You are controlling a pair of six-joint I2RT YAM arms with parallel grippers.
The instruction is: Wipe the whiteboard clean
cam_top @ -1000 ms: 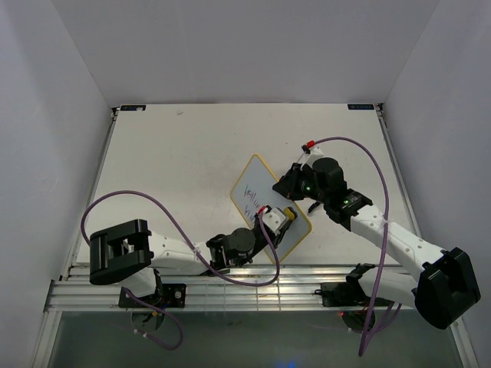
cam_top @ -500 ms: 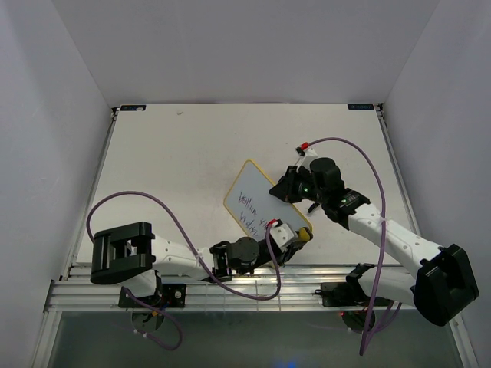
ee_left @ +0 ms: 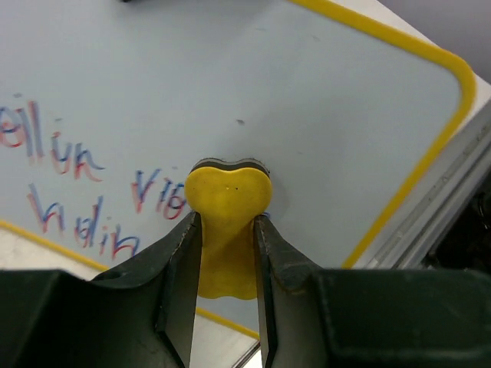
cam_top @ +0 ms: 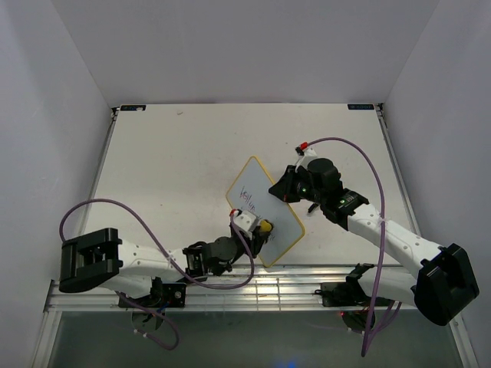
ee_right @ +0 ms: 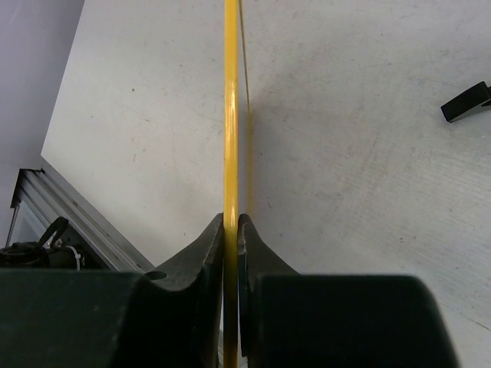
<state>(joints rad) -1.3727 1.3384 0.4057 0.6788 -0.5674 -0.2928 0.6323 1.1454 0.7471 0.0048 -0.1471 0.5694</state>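
The whiteboard (cam_top: 261,201) with a thin yellow frame is held tilted above the table's near middle. Red and blue handwriting (ee_left: 69,180) covers its left part; the right part is blank. My right gripper (cam_top: 282,187) is shut on the board's yellow edge (ee_right: 231,115), seen edge-on in the right wrist view. My left gripper (cam_top: 255,228) is shut on a yellow eraser block (ee_left: 227,222), whose dark pad presses on the board (ee_left: 253,84) just right of the writing.
A small black foot piece (ee_right: 466,102) lies on the white table (cam_top: 176,153) right of the board. The metal rail (cam_top: 230,287) runs along the table's near edge. Purple cables loop from both arms.
My left gripper with the eraser has swept left across the board from its lower right corner toward the writing. The board has shifted slightly in my right gripper.
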